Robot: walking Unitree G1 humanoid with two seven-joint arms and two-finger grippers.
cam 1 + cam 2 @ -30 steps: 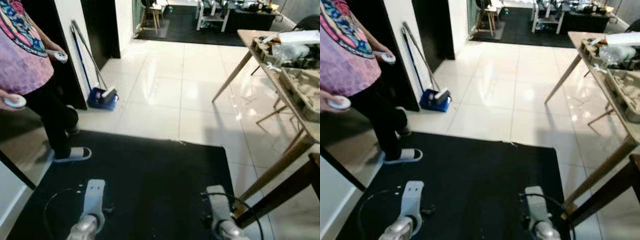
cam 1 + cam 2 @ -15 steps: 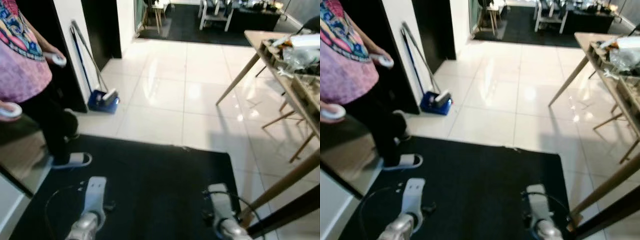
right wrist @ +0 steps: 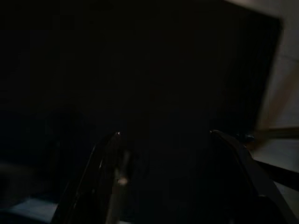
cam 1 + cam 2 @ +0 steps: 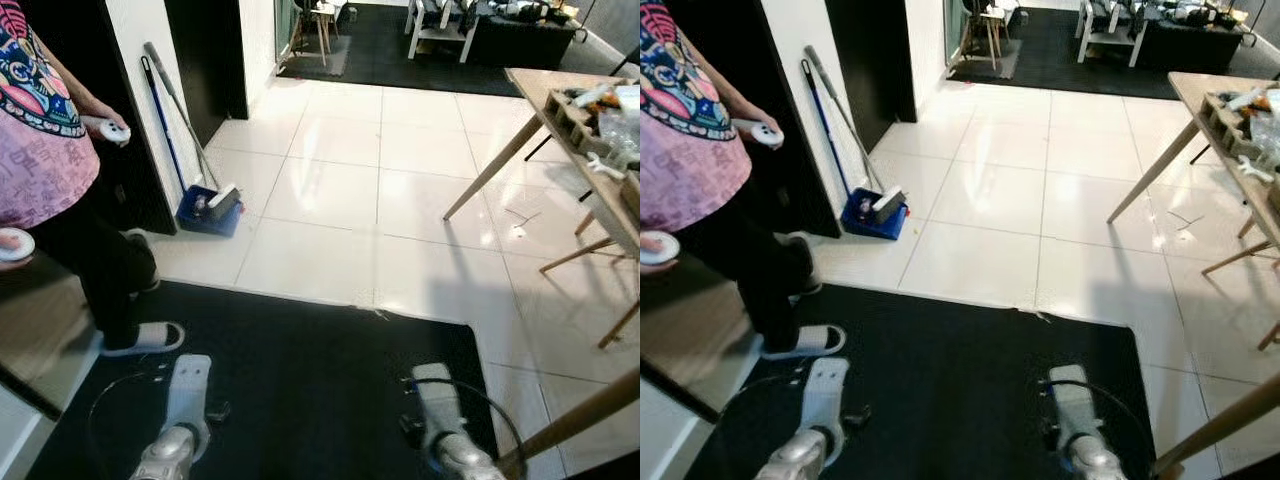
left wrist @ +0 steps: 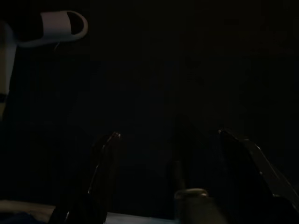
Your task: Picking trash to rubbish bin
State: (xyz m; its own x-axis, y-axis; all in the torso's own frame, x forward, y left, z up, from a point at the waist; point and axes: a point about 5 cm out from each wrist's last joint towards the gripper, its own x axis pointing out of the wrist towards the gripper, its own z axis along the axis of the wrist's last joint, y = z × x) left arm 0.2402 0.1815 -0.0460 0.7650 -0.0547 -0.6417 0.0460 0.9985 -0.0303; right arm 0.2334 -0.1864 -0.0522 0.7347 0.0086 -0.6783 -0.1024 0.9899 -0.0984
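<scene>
My left arm [image 4: 186, 398] and right arm [image 4: 436, 402] hang low over a black mat [image 4: 320, 370]. In the dark left wrist view my left gripper [image 5: 168, 137] is open with nothing between its fingers, and a white slipper [image 5: 60, 25] lies beyond it. My right gripper [image 3: 163, 134] is open too, over the dark mat. A small pale scrap [image 4: 376, 313] lies at the mat's far edge on the white tiles. A thin wiry bit [image 4: 520, 214] lies on the tiles under the table.
A person in a pink shirt [image 4: 45, 150] stands at the left on the mat, holding white controllers. A blue dustpan [image 4: 208, 208] and a broom [image 4: 170, 120] lean by the wall. A cluttered wooden table [image 4: 600, 130] stands at the right. Glossy tiles [image 4: 350, 190] stretch ahead.
The whole picture has shifted: the camera moved, so the table sits further right and more floor shows ahead. Both arms hang as before.
</scene>
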